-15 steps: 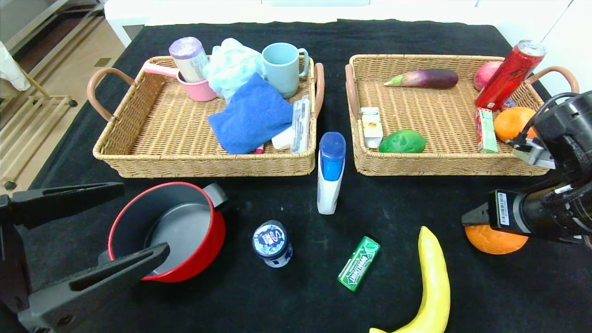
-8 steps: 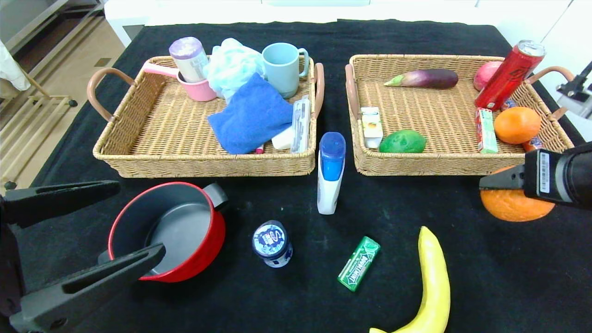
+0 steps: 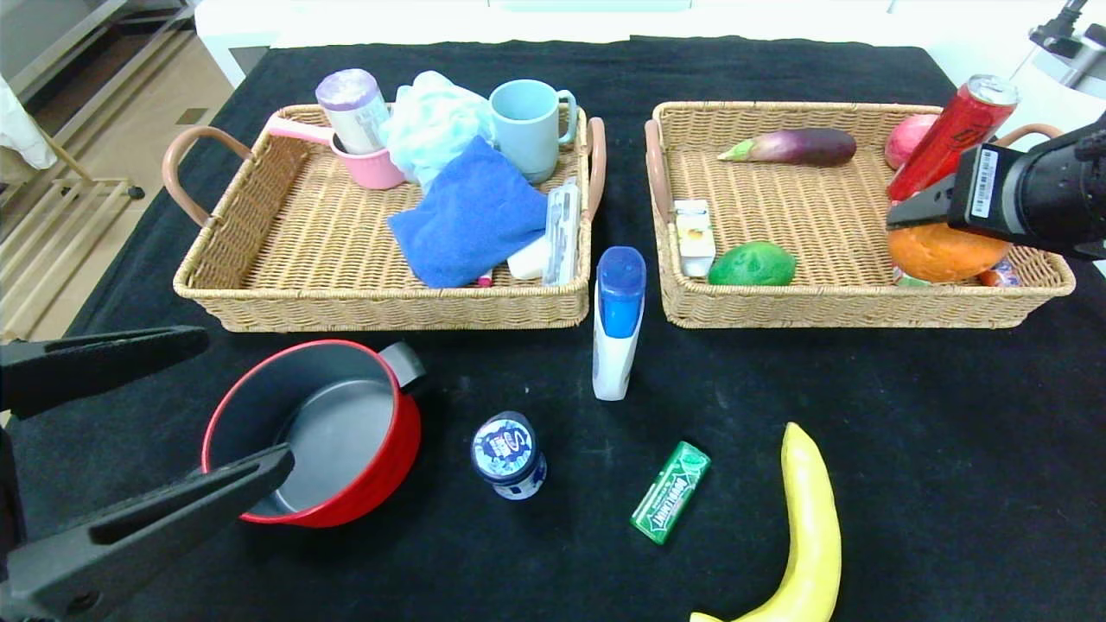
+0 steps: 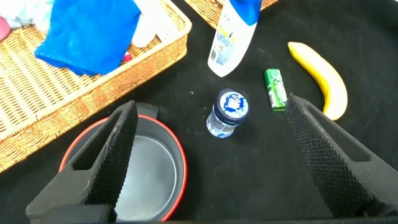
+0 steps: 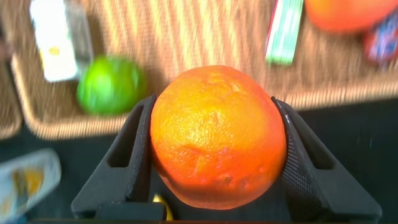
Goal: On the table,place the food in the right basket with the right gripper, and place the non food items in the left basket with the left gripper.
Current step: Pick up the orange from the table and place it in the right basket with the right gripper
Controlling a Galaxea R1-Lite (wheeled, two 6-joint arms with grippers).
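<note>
Right gripper [image 5: 217, 155] clamped on orange [image 5: 217, 134], fingers on both sides, firm hold. Orange carried above near-right part of right basket [image 3: 829, 307], over its front rim. Best: move further inside rim, lower near floor, avoid red can [image 3: 946, 138], then release. Orange round, dimpled, likely rolls if dropped. Left gripper [image 3: 130, 432] spread wide, empty, hovering at red pot [image 3: 346, 432].

Two baskets [image 3: 259, 285] [image 3: 864, 307], perhaps two oranges [image 5: 217, 137] [image 5: 348, 12].
</note>
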